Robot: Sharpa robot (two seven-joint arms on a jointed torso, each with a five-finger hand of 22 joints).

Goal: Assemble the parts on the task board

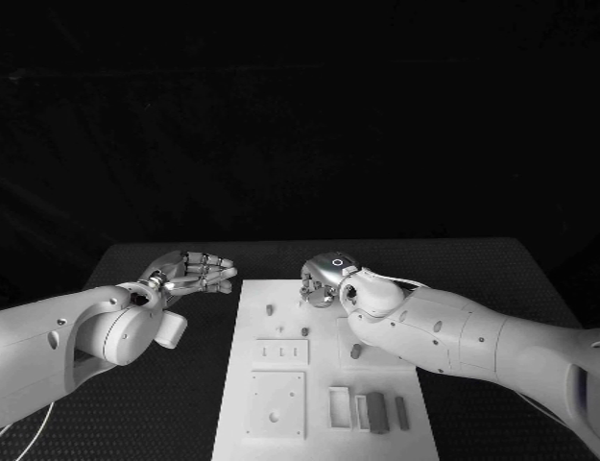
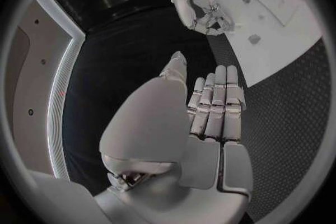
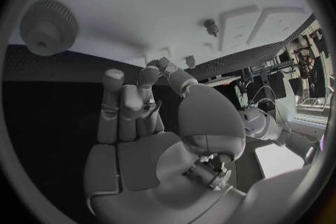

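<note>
The white task board [image 1: 322,376] lies lengthwise in the middle of the black table. Small parts sit on it: a peg [image 1: 304,331], a piece [image 1: 356,351] by my right forearm, and grey bars [image 1: 378,413] at the near end. My right hand [image 1: 328,279] hovers over the board's far end with its fingers pointing down. In the right wrist view its thumb and fingertips [image 3: 158,67] meet above the board [image 3: 140,0]; anything between them is hidden. A toothed gear [image 3: 47,27] and a small peg [image 3: 210,24] stand nearby. My left hand [image 1: 192,273] floats left of the board, fingers straight and empty [image 2: 210,106].
Raised white blocks [image 1: 280,351] and a square plate [image 1: 276,403] are fixed on the board's near half. Bare black table [image 1: 493,279] flanks the board on both sides. The left wrist view shows my right hand [image 2: 199,11] at the board's [image 2: 280,39] far edge.
</note>
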